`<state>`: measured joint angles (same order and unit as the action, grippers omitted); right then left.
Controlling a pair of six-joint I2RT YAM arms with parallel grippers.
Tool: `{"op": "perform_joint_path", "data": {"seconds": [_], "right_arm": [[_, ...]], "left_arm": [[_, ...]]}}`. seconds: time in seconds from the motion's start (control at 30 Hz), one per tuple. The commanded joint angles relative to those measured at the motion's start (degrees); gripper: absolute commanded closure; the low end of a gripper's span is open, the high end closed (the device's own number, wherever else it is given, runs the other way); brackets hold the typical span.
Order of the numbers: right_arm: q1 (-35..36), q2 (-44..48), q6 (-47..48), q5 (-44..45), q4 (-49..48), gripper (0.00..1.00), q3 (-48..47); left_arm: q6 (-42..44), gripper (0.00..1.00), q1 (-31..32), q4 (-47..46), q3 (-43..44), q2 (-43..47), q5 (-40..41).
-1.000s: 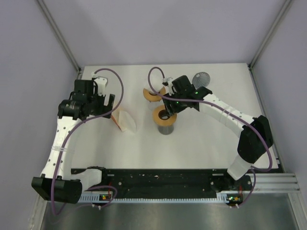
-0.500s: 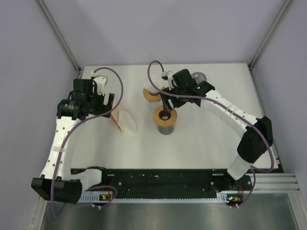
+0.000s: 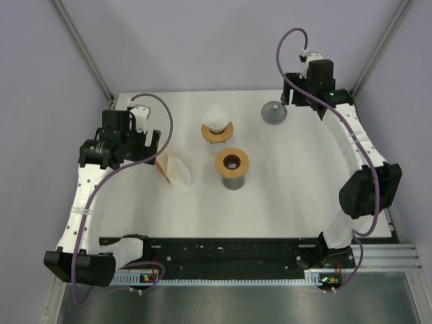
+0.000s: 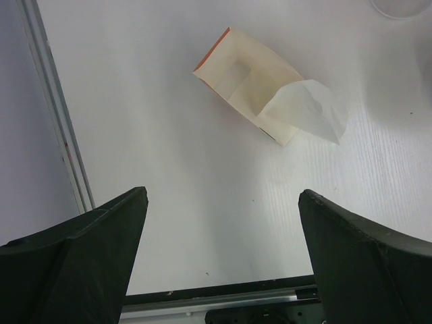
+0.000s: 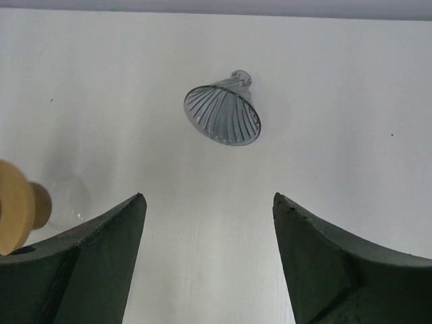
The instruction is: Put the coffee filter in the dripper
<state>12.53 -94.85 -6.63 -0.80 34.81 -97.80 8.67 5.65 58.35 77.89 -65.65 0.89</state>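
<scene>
The coffee filter (image 4: 307,111) is white paper sticking out of a cream and orange packet (image 4: 239,77) that lies flat on the table left of centre (image 3: 177,170). The dripper (image 5: 223,115), a ribbed grey glass cone, lies on its side at the back right (image 3: 274,113). My right gripper (image 5: 208,196) hangs open above the table just short of the dripper, holding nothing; in the top view it (image 3: 295,101) is beside the cone. My left gripper (image 4: 223,192) stands wide open and empty, near the packet (image 3: 152,145).
A wooden ring with a clear glass piece (image 3: 217,128) sits at the back centre. In front of it, a wooden ring tops a dark cylinder (image 3: 232,167). The table has a metal rail along its left edge (image 4: 54,121). Walls close in the back and sides.
My right arm has swung from over the two wooden-ringed pieces to the back right beside the dripper, and its jaws have spread wider. The left arm has not moved.
</scene>
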Motion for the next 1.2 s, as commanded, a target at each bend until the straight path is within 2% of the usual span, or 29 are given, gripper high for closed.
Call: {"op": "perform_joint_path", "data": {"seconds": [0.0, 0.23, 0.4, 0.47, 0.6, 0.77, 0.8, 0.9, 1.03, 1.17], "right_arm": [[-2.33, -10.6, -2.15, 2.82, -7.99, 0.25, -3.44], [-4.62, -25.98, -1.37, 3.96, -10.72, 0.26, -13.63], [-6.29, -32.67, 0.48, 5.89, -11.16, 0.28, -16.98], [-7.34, -34.78, 0.66, 4.67, -11.25, 0.3, -18.39], [-8.4, -37.86, 0.31, -1.91, -13.71, 0.43, -19.19], [-8.76, -40.59, -0.57, -6.66, -15.91, 0.46, -20.32], [-9.1, -41.03, -1.01, -7.89, -16.26, 0.49, -20.33], [-9.63, -41.3, -2.33, -9.83, -17.93, 0.69, -20.15], [-9.9, -40.68, -2.51, -9.75, -18.2, 1.0, -20.06], [-10.07, -37.7, -2.42, -10.01, -16.97, 1.0, -19.36]], "left_arm": [[-0.05, 0.0, -0.55, -0.69, 2.09, 0.17, 0.26], [-0.14, 0.0, -1.43, -0.52, 2.18, 0.08, 0.52], [-0.05, 0.0, -2.4, -0.16, 2.44, 0.0, 0.7], [-0.14, 0.0, -2.66, -0.16, 2.62, -0.36, 0.61], [-0.23, 0.0, -3.19, 0.1, 3.85, -1.32, 0.08], [-0.58, 0.0, -3.8, 0.1, 4.64, -1.94, 0.17], [-0.49, 0.0, -3.89, 0.1, 4.64, -1.94, 0.17], [-0.41, 0.0, -3.98, 0.19, 4.73, -1.85, 0.08], [-0.4, 0.0, -4.16, 0.19, 4.56, -1.76, -0.18], [-0.49, 0.0, -4.07, 0.19, 4.9, -1.68, -0.62]]}}
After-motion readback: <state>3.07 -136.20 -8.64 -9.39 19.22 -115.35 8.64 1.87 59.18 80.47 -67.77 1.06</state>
